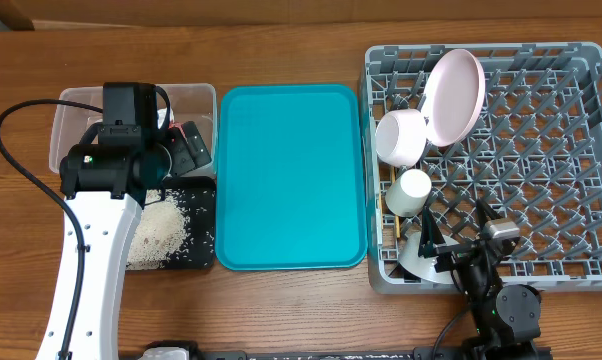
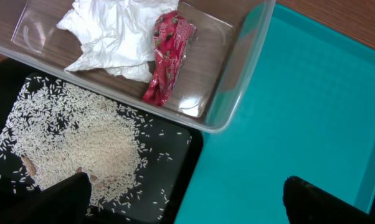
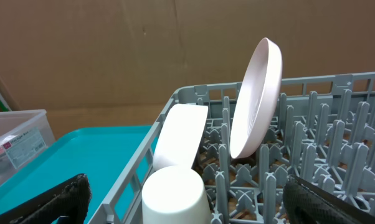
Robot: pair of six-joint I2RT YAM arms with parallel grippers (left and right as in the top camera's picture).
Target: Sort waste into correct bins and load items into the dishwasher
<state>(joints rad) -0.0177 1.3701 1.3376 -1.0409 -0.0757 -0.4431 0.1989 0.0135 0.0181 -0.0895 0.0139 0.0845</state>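
One dish rack (image 1: 551, 60) is counted. Within it, one pink plate (image 1: 453, 95), one white bowl (image 1: 401, 138), one white cup (image 1: 409, 190) and one more white dish are found, four dishes in all. One teal tray (image 1: 291, 180) is recorded. Two bins are counted: one clear tub (image 2: 237, 81) and one black tray (image 2: 175, 162). In the clear tub, one crumpled napkin (image 2: 113, 31) and one red wrapper (image 2: 169, 56) are counted, two pieces together. Rice grains (image 2: 94, 143) are spread in the black tray; they are too many and too small to be counted singly.

Pale pink round plate (image 1: 453, 95), grey latticed plastic rack (image 1: 541, 52), flat teal serving tray (image 1: 291, 180), shiny red wrapper (image 2: 169, 59), white rice grains (image 2: 88, 146) on shallow black tray (image 2: 169, 186).
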